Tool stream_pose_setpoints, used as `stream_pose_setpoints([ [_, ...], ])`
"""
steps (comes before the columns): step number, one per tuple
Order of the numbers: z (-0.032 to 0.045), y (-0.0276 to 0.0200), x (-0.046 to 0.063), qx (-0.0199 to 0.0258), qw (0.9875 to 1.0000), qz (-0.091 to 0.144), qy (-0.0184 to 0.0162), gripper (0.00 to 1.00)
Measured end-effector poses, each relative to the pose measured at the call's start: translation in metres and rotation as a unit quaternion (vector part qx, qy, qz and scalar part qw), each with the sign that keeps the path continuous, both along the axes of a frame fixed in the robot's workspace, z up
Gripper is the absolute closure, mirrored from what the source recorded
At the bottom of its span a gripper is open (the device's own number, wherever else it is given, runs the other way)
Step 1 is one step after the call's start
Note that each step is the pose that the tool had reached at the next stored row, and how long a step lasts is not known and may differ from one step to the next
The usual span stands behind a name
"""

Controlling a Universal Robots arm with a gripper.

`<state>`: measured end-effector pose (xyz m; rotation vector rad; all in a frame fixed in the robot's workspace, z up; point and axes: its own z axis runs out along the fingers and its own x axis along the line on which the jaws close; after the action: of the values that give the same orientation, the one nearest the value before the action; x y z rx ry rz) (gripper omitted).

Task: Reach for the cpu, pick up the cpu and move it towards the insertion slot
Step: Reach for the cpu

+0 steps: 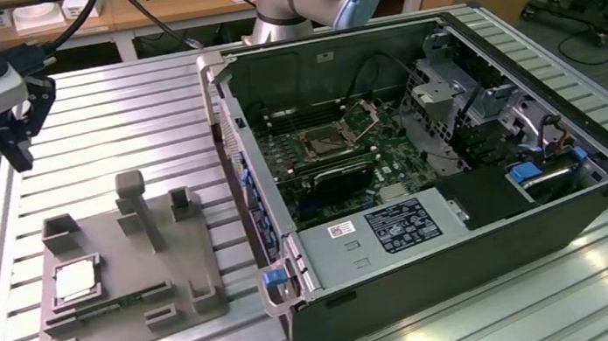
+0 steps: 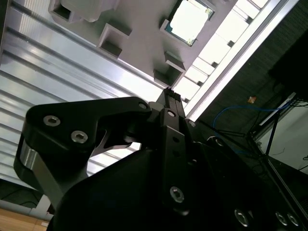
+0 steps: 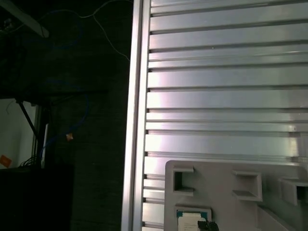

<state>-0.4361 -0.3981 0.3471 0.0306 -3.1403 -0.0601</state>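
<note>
The pincer hangs at the upper left of the exterior view, above the edge of the slatted aluminium tabletop. It seems drawn together and carries nothing, though the angle is poor. The cpu lies flat in a square recess of the grey plastic fixture at the lower left, well apart from the pincer. A narrow green memory stick lies in a long recess just beside it.

In the second wrist view the pincer's tip is over the tabletop's edge, and beyond it the cpu lies bright in its pocket.

The open computer case takes the exterior view's right. On its motherboard sits the insertion slot, its centre dark and its metal frame swung up.
</note>
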Motion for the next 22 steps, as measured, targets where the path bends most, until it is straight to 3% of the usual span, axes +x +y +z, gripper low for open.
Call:
stream_pose_setpoints([
  [22,-0.0056,-0.0061,-0.0004,-0.0001,1.0,0.0,-0.0002,0.89],
])
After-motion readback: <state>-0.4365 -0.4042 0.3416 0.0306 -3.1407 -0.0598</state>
